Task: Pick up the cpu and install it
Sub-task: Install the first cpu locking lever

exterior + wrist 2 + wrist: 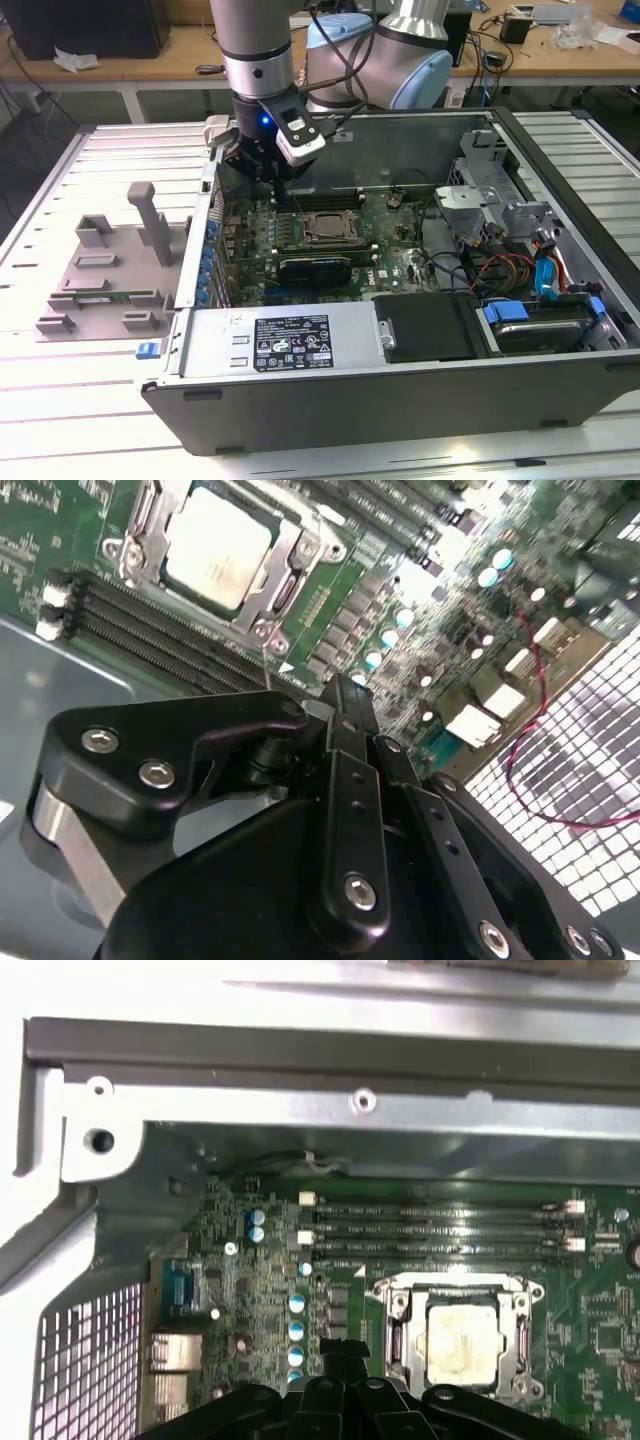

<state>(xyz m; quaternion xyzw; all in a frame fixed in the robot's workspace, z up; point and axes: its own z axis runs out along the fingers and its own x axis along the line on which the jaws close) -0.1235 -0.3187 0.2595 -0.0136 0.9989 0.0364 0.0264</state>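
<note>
Grey plastic makes up the fixture (pixel 105 262) lying on the white slatted table (pixel 60 420) at the exterior view's left, just beside the open computer case (pixel 400 410). Inside the case, the arm's gripper (pixel 266 178) hovers over the green motherboard (pixel 395 255) near the case's left wall in that view. Its black fingers (pixel 345 780) are drawn together with nothing held between them. In the first wrist view the gripper (pixel 344 1352) shows as one dark block above the board. To the exterior view's right of the claw, and clear of it, the cpu (pixel 218 548) sits flat inside the square metal frame of the socket (pixel 328 228), its silvery top facing up. In the first wrist view the cpu (pixel 462 1342) lies just beside a row of long black memory slots (pixel 440 1230). A black expansion card (pixel 315 268) lies nearer the camera than the socket, and a grey metal box (pixel 290 345) with a label runs along the case's front wall. Farther right are coloured cables (pixel 500 268) and a drive (pixel 535 332) with blue tabs.
</note>
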